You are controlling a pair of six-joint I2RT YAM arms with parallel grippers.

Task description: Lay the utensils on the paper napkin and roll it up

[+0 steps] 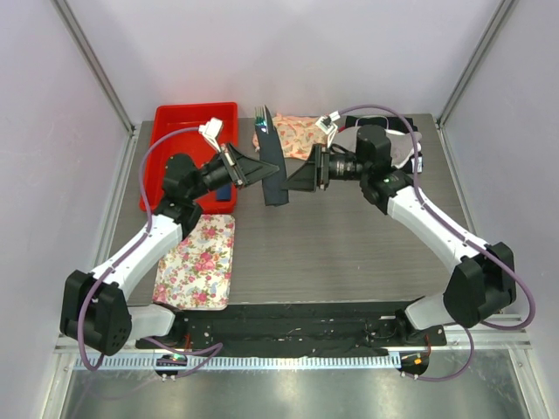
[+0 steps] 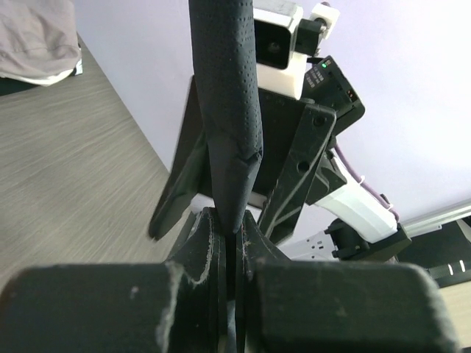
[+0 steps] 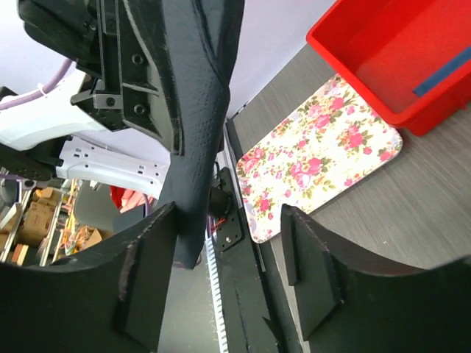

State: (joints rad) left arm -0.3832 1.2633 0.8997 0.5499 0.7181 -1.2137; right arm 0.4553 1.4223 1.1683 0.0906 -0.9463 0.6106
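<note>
Two arms meet at the upper centre of the top view, with the rolled paper napkin [image 1: 273,166] between them. The left gripper [image 2: 228,234] is clamped tight on the middle of the roll, which rises straight out of its tips. The right gripper [image 3: 227,239] stands open, and the roll passes between its fingers [image 3: 147,272], close against the frame-left one.

Over the far middle of the table [image 1: 349,253] we find the roll [image 1: 273,170] between the two arms: the left gripper [image 1: 262,172] on its left, pinching the middle, and the right gripper [image 1: 293,179] on its right. The bin [image 1: 179,118] sits far left, with the tray [image 1: 199,262] just near of it. One cloth [image 1: 301,135] lies behind the roll, and a second cloth [image 2: 37,37] lies far right.
</note>
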